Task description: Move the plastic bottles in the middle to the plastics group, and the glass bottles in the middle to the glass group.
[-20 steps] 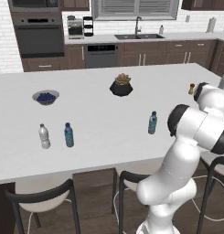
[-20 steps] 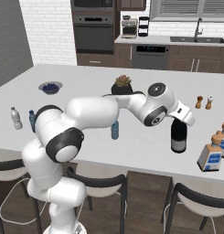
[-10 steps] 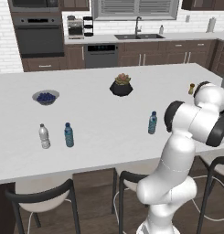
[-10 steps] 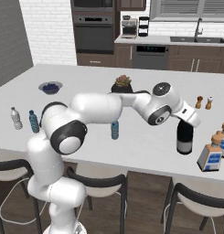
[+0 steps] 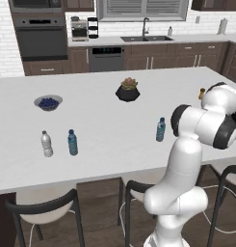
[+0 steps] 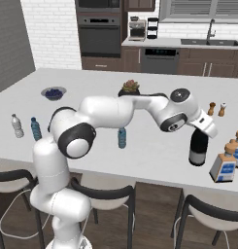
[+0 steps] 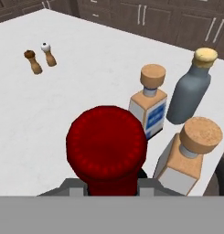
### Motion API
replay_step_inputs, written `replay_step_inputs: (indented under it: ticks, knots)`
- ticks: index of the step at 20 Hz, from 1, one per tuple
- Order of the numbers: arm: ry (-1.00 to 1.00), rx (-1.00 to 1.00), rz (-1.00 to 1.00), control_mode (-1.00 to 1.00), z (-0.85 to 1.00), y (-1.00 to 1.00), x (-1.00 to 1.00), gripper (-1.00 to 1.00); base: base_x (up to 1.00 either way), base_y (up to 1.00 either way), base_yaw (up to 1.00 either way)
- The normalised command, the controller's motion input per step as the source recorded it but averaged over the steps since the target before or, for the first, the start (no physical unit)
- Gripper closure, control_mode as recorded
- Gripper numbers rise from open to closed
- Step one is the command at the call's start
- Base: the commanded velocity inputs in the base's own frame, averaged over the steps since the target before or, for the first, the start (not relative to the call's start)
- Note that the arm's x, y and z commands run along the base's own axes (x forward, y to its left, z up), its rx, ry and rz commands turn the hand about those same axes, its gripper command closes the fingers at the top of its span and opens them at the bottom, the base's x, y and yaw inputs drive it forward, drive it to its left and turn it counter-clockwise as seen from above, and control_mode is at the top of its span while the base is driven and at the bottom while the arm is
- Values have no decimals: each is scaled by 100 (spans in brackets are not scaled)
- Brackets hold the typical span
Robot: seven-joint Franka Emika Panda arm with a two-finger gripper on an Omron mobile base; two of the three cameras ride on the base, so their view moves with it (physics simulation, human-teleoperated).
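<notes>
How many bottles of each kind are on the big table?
Small water bottles: 3
Dark wine bottle with red top: 1
Square cork-topped bottles: 2
Grey cork-topped bottle: 1
Total: 7

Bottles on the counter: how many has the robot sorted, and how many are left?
Two squarish glass bottles already stand with the glass group. The claw is shut on the tall wine bottle, right beside that group at the counter's right end. A blue plastic bottle still waits in the middle, far from the two small bottles at the left end.
</notes>
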Motion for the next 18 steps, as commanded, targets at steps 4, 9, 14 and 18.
replay_step_inputs:
  ticks: [4, 9, 14, 18]
  knots:
    - [0, 2, 0, -100, -12, 0, 0, 100, 0, 0, 0]
    - [0, 0, 0, -100, -13, -1, 0, 100, 0, 0, 0]
    - [0, 0, 0, -100, 0, -17, 1, 100, 0, 0, 0]
    - [0, 0, 0, -100, 0, -16, 2, 100, 0, 0, 0]
